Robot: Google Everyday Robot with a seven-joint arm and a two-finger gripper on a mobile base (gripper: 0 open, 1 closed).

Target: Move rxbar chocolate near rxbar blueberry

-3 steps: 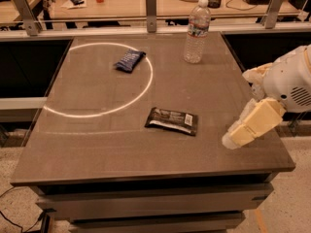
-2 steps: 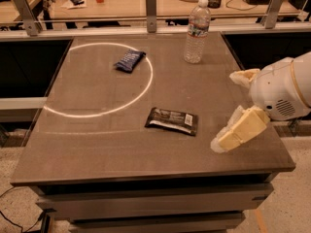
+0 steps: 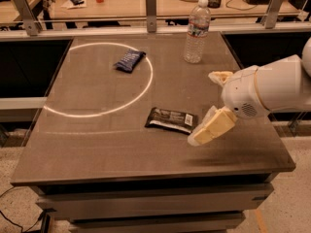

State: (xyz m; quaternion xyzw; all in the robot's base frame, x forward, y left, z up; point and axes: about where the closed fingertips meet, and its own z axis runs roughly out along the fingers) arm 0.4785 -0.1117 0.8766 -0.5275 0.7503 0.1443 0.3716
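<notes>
Rxbar chocolate (image 3: 171, 120), flat and brown-black with pale lettering, lies front-centre on your worktop (image 3: 97, 144), long axis left-right, right end slightly nearer the front edge. Your end effector (image 3: 204, 108) hovers just beside that end, fingers (image 3: 214, 127) spread, empty. Rxbar blueberry (image 3: 129, 60) lies well apart.

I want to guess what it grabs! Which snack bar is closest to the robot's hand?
The brown-black bar, right beside the open gripper. The blue bar lies far back, inside the ring of light.
</notes>
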